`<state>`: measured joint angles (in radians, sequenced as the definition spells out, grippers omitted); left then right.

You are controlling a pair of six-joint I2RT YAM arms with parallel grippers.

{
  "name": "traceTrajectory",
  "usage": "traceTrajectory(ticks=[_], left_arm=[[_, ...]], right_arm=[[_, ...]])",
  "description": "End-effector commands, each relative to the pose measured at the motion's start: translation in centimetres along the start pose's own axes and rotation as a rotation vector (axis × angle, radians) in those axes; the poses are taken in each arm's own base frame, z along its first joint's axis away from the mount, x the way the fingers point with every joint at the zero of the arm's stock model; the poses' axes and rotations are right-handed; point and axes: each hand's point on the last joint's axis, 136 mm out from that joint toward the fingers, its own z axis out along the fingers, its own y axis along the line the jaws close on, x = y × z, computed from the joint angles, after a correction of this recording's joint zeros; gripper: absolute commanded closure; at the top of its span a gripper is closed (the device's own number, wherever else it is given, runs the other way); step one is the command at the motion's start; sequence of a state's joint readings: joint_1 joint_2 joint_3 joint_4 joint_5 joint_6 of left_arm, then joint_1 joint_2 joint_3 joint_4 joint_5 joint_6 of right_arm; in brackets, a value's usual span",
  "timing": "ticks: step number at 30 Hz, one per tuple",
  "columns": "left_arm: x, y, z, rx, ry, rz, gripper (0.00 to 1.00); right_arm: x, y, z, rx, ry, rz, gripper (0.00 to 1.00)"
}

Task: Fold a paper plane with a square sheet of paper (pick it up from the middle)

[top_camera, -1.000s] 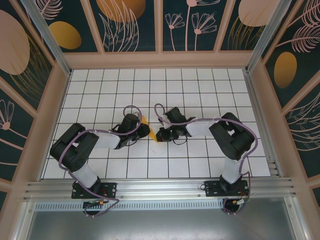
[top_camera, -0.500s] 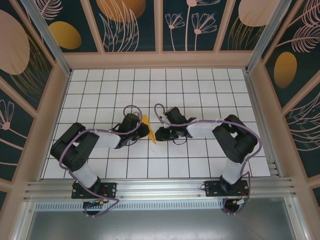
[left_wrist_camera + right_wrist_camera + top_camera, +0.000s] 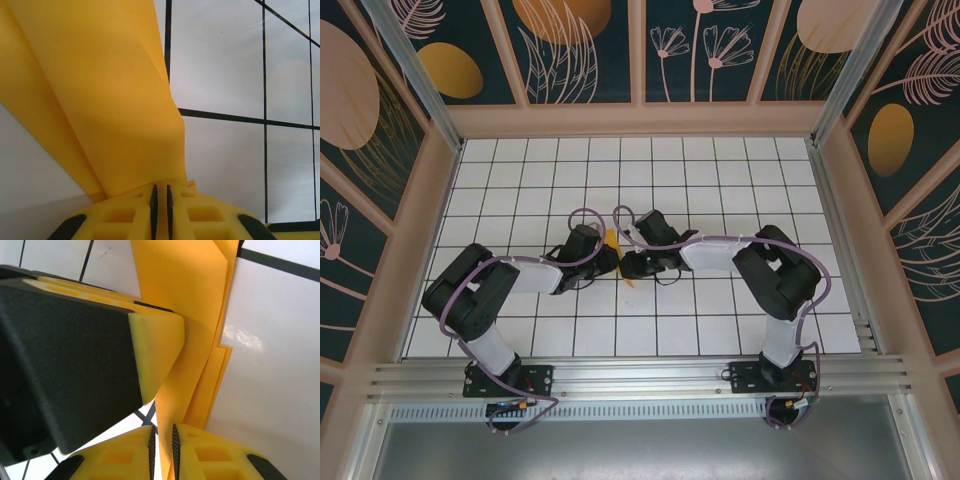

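Note:
The orange-yellow sheet of paper (image 3: 612, 240) is folded into several layers and stands on edge above the white grid table, held between both grippers near the table's middle. My left gripper (image 3: 606, 262) is shut on its lower edge; in the left wrist view the folded paper (image 3: 110, 100) rises from the jaws (image 3: 160, 197) up to the left. My right gripper (image 3: 629, 266) is shut on the paper too, and the layered paper (image 3: 185, 300) runs down between its pads (image 3: 162, 447). The left gripper's yellow fingertip (image 3: 156, 347) presses the same sheet close by.
The white grid table (image 3: 720, 180) lies open around the two grippers. Both black arms (image 3: 490, 285) (image 3: 775, 270) bend inward from the near edge. Patterned wall panels and a wooden frame (image 3: 640, 118) enclose the table, with an aluminium rail (image 3: 640, 375) in front.
My right gripper has moved left toward the left gripper, so the two now almost touch. The paper between them shows narrower from above, with less of it spread out.

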<state>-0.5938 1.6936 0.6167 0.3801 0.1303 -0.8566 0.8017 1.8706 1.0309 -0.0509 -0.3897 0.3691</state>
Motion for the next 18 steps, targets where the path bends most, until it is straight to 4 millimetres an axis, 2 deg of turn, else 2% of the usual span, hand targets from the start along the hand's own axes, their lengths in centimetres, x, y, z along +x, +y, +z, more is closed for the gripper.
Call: traceTrajectory(ticks=[1, 9, 16, 18], left_arm=[[1.1, 2.3, 0.8, -0.082, 0.045, -0.003, 0.83], [1.0, 2.3, 0.7, -0.086, 0.041, -0.001, 0.82], [0.4, 2.0, 0.4, -0.09, 0.021, 0.011, 0.82], [-0.9, 0.0, -0.6, -0.028, -0.021, 0.025, 0.82]], right_arm=[[0.7, -0.2, 0.9, 0.011, 0.045, -0.013, 0.82], [1.9, -1.4, 1.4, 0.015, 0.064, 0.028, 0.84], [3.4, -3.4, 1.6, 0.047, 0.094, 0.086, 0.89], [4.0, -4.1, 1.8, 0.075, 0.109, 0.095, 0.91]])
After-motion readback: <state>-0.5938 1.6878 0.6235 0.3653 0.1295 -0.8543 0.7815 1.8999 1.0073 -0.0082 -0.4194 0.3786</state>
